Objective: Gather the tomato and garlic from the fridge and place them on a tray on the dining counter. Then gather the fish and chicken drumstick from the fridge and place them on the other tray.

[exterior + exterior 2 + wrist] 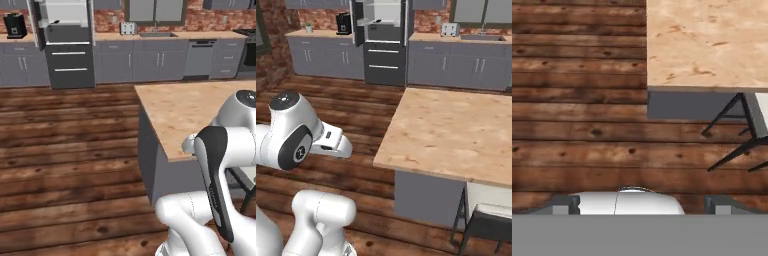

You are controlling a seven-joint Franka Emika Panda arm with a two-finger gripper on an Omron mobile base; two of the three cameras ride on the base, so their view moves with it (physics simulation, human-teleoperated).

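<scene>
The fridge [67, 42] stands open against the far brick wall, between grey base cabinets [160, 62], well apart from the robot. Its contents are too small to identify. The dining counter [456, 132], a light wood top on a grey base, lies near the arm. A dark-framed stool [486, 225] stands beside its near edge. The gripper [642, 204] hangs over the plank floor [577, 120] just beside the counter corner, fingers [562, 204] spread wide apart, holding nothing. A coffee machine [15, 25] and toaster [450, 29] sit on the far worktops.
</scene>
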